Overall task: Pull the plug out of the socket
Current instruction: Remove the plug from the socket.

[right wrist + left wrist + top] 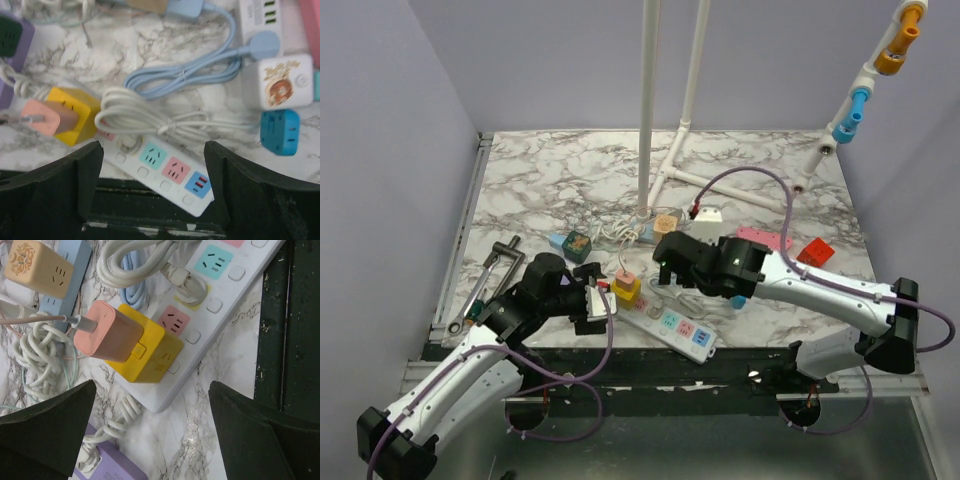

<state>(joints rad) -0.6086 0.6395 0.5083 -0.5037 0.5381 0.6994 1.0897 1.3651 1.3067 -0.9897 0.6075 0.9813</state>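
The left arm's fingers [50,435] stand wide apart and hold nothing. The pink plug [107,332] lies ahead between them, untouched. It is pushed into a yellow adapter cube [150,357], so its prongs are hidden, and its thin cable runs out of frame. The cube sits at one end of a white power strip [222,300] on the marble surface [200,440]. A coiled white cord [150,260] covers part of the strip. The right arm's fingers [45,195] are also wide and empty above the strip, though that view is blurred.
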